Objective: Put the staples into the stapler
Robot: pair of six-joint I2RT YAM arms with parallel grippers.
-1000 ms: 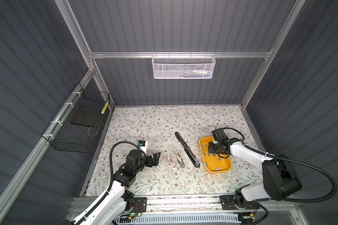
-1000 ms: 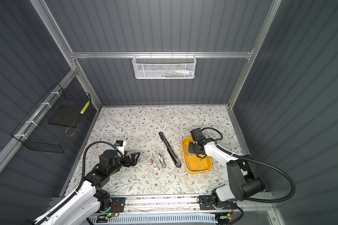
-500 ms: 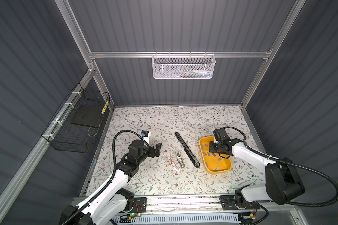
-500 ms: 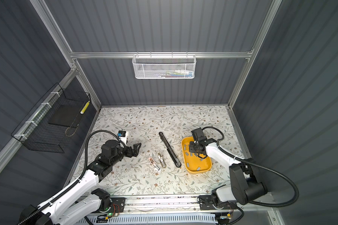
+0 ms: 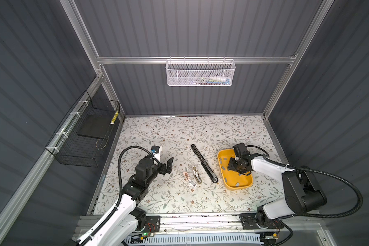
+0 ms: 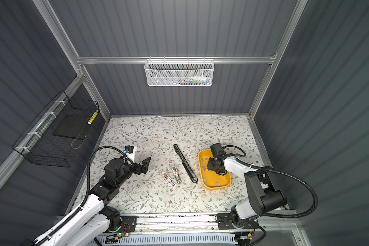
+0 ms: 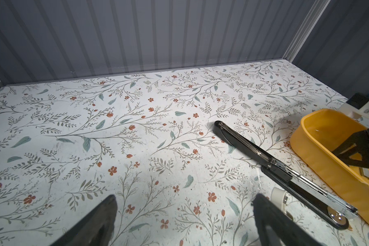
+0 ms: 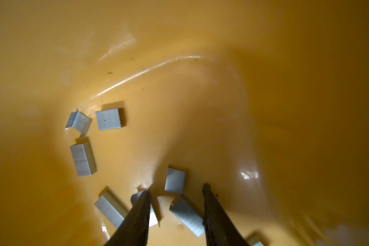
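Staples [image 8: 83, 159] lay scattered as short grey strips in the yellow tray [image 5: 237, 187] near the bench's [image 5: 179, 132] right edge, where the right pincer [image 8: 176, 189] pointed down, spread astride one strip without clamping it. The left pincer [image 7: 184, 198] hung spread wide toward the left edge; the black stapler [image 5: 203, 166] lay opened flat just beside the tray.

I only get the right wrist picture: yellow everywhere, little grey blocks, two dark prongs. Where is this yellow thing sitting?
Observer: The yellow tray sits on a floral table; in both top views it lies just right of a long black stapler opened flat.
Operator: Any other staplers?
Observer: Two small staplers lie side by side, left of the black one.
Operator: And the other arm?
Observer: The left claw hangs wide open and empty, further left.
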